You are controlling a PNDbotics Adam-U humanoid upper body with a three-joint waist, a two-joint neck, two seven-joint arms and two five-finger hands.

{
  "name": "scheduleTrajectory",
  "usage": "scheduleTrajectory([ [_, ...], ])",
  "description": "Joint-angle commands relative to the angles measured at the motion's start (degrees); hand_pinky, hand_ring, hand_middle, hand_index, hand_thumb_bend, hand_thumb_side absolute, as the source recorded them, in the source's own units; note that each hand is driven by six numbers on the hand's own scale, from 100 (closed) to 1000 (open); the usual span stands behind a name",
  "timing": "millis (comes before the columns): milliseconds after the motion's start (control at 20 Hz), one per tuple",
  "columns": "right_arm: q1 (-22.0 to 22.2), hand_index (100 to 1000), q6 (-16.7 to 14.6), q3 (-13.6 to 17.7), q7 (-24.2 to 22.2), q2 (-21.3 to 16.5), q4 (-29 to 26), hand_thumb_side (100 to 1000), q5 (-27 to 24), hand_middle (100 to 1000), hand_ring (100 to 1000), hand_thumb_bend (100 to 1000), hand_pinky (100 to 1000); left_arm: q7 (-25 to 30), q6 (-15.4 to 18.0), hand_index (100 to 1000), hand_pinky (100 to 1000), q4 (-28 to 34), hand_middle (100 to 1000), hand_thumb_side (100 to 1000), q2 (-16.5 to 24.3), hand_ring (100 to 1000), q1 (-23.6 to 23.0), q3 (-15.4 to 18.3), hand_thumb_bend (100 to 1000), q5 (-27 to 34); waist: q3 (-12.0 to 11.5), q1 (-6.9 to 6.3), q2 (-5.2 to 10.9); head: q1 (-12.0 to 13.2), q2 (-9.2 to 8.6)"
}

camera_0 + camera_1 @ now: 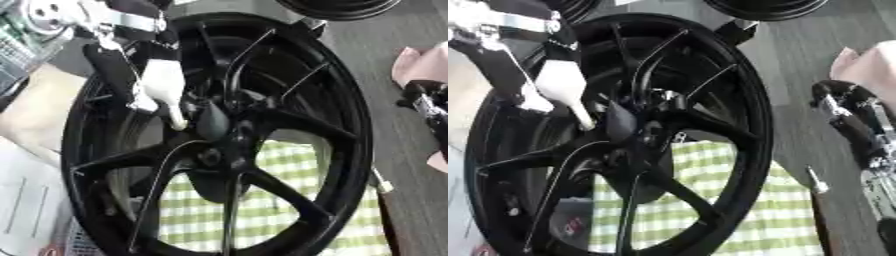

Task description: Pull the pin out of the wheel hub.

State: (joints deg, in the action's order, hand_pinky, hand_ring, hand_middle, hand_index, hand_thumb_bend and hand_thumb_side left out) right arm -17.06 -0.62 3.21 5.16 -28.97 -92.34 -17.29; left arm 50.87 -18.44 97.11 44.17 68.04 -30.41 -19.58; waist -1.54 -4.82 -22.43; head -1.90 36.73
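- The black wheel lies flat, filling most of the view, over a green checked cloth at the near edge of the worktop.
- The left hand, white-tipped, reaches in from the upper left; one straight finger points down at the hub, released, grasping nothing.
- The right hand shows at the right edge; its fingers cannot be told.
- The pin cannot be made out; presumably it sits in the hub.
- Step judged: approach. Next calls for pinching the pin.
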Motion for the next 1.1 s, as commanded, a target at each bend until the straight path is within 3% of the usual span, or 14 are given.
scheduleTrajectory([
  [50,-0.17,724,-0.16,0.76,0.02,-1.21,-0.81,421,-0.13,603,659,359,897,-0.97,-1.55,425,706,3.19,289,177,3.8,563,-0.01,6.73,414,0.78,-0.22,0.47,1.75,-0.14,0.08],
  [300,0.04,724,-0.36,1.12,0.25,-1.35,-1.15,421,-0.2,603,659,359,898,-10.42,-2.7,424,692,2.81,279,196,9.07,558,-4.75,17.39,444,1.11,-0.88,0.9,2.06,-0.34,0.54],
  [600,0.27,724,-0.68,2.26,1.36,-1.33,-1.95,418,-0.56,604,659,362,898,-23.75,-4.29,460,675,-4.64,302,237,17.2,570,-20.4,30.9,477,4.3,-1.87,1.88,2.09,-0.63,1.83],
  [900,0.09,724,-0.85,2.62,1.83,-0.98,-2.21,418,-1.0,604,659,361,898,-31.56,-3.21,715,727,-8.53,571,327,17.54,715,-33.21,39.31,618,9.89,-2.26,2.92,2.08,-1.49,1.62],
  [950,0.15,725,-0.87,2.71,1.93,-0.95,-2.2,417,-1.04,604,659,361,898,-32.6,-2.93,762,740,-8.66,626,396,17.29,753,-35.05,40.39,709,10.79,-2.31,3.03,2.09,-1.63,1.59],
  [1100,0.36,724,-0.97,2.99,2.23,-0.98,-2.22,417,-1.15,604,659,360,897,-35.4,-2.06,790,736,-8.38,658,497,16.26,773,-38.83,42.84,811,14.03,-2.43,3.32,2.27,-1.87,1.64],
])
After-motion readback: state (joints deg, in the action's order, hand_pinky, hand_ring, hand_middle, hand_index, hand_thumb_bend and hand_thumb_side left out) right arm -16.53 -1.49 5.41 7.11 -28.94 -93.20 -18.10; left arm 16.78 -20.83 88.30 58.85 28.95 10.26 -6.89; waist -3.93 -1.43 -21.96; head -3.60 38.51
